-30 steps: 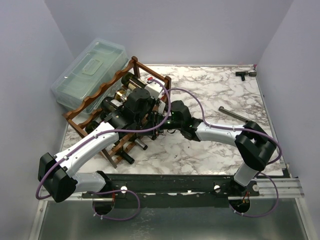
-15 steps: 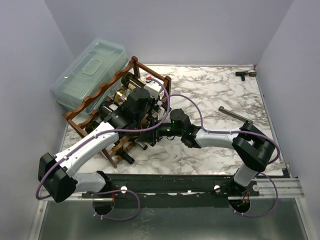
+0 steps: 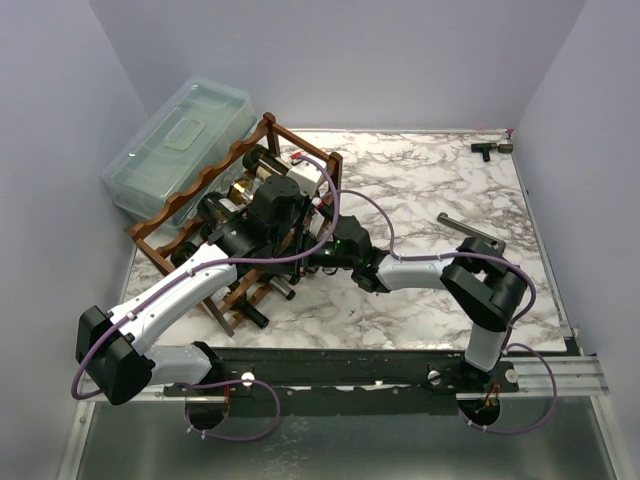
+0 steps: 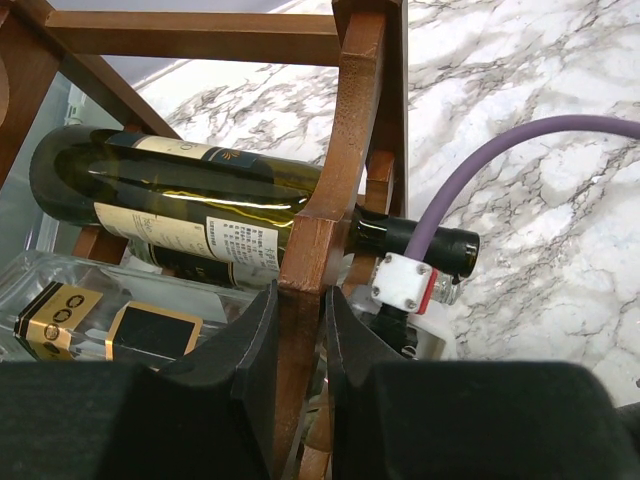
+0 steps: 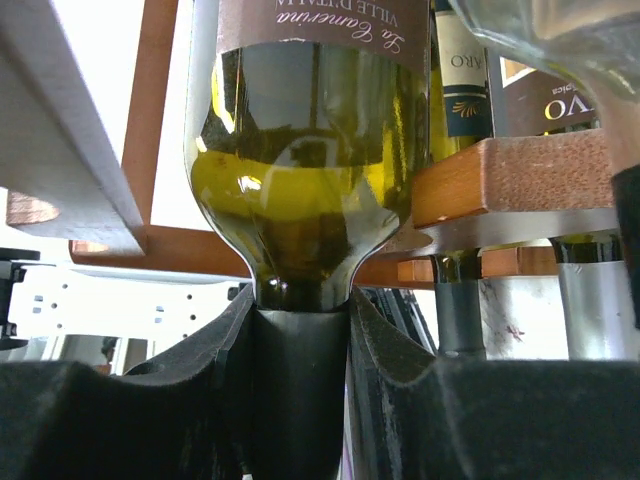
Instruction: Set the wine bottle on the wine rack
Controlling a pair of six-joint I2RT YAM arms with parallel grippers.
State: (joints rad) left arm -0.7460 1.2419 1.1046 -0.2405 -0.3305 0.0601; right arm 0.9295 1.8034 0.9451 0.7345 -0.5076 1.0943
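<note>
The reddish-brown wine rack (image 3: 215,172) stands at the table's left, several bottles lying in its tiers. My left gripper (image 4: 300,312) is shut on one of its wavy wooden rails (image 4: 345,150), just under a green bottle (image 4: 180,195) resting in the rack. My right gripper (image 5: 300,325) is shut on the dark capped neck of the wine bottle (image 5: 310,170). Its green shoulder and brown label point away from me, in between the rack's rails (image 5: 520,170). In the top view the right gripper (image 3: 316,262) reaches into the rack's near right side, beside the left gripper (image 3: 280,228).
A clear plastic lidded box (image 3: 180,135) leans behind the rack against the left wall. A grey metal rod (image 3: 465,228) lies on the marble at the right, and a small black part (image 3: 487,148) sits in the far right corner. Purple cables loop over both wrists.
My right arm has stretched left and lower toward the rack, carrying the bottle further in between the rails. The left arm keeps its hold on the rail and has not moved.
</note>
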